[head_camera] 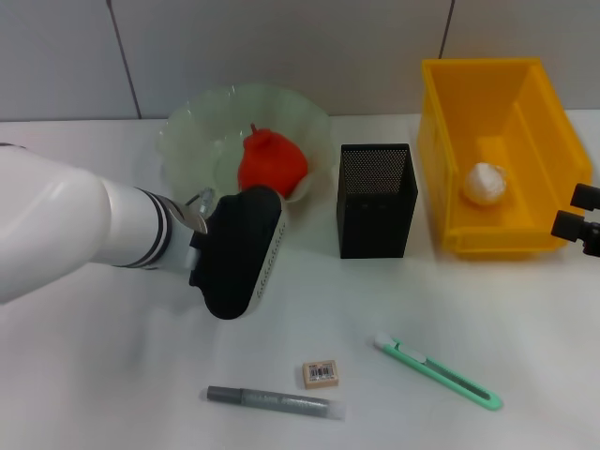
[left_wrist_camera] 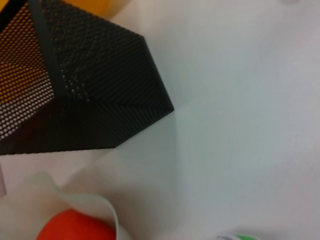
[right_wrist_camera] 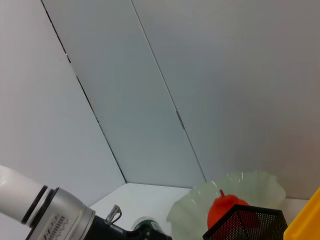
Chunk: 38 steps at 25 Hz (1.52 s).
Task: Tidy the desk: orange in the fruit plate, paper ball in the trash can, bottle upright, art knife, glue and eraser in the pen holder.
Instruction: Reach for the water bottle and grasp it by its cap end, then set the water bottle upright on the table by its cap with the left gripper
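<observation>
The orange lies in the green glass fruit plate at the back. The paper ball lies in the yellow bin. The black mesh pen holder stands between them and looks empty. The eraser, grey glue stick and green art knife lie on the table in front. My left gripper hangs low in front of the plate, its tips hidden under the wrist. No bottle shows in the head view. A dark green round top shows beside my left wrist. My right gripper is at the right edge, open and empty.
The left wrist view shows the pen holder, the plate's rim and the orange close by. The white table ends at a grey tiled wall.
</observation>
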Motion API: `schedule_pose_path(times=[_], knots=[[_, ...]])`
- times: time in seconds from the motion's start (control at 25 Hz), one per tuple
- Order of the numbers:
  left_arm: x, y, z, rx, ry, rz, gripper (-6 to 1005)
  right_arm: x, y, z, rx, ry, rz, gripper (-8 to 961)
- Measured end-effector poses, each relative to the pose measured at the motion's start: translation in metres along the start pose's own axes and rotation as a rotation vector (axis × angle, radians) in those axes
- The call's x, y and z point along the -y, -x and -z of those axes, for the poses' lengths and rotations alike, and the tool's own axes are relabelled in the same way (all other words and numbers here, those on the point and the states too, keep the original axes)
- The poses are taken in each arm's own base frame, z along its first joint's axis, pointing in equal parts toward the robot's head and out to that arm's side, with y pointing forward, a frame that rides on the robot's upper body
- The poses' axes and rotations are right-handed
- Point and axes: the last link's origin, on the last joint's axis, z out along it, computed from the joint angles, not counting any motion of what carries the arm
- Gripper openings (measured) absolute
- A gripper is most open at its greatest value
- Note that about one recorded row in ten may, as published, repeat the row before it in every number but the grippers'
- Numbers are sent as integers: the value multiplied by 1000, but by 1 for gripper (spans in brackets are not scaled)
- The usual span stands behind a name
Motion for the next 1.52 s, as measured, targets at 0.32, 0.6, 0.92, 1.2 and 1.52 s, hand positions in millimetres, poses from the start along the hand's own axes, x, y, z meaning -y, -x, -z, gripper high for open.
schedule_pose_path(times=[0.32, 0.6, 0.92, 1.2, 1.52], knots=[[-1, -4, 1, -28, -28, 15, 559, 1, 1, 0, -1, -1, 0, 837], [-4, -2, 15, -76, -108, 108, 445, 1, 2, 0, 4, 1, 1, 837], [-19, 22, 58, -150, -253, 382, 444, 1, 7, -7, 11, 15, 17, 838], [-29, 33, 85, -255, -326, 601, 445, -1, 8, -11, 17, 25, 29, 837], [-24, 52, 102, -416, -364, 893, 460, -2, 7, -14, 23, 31, 25, 837]])
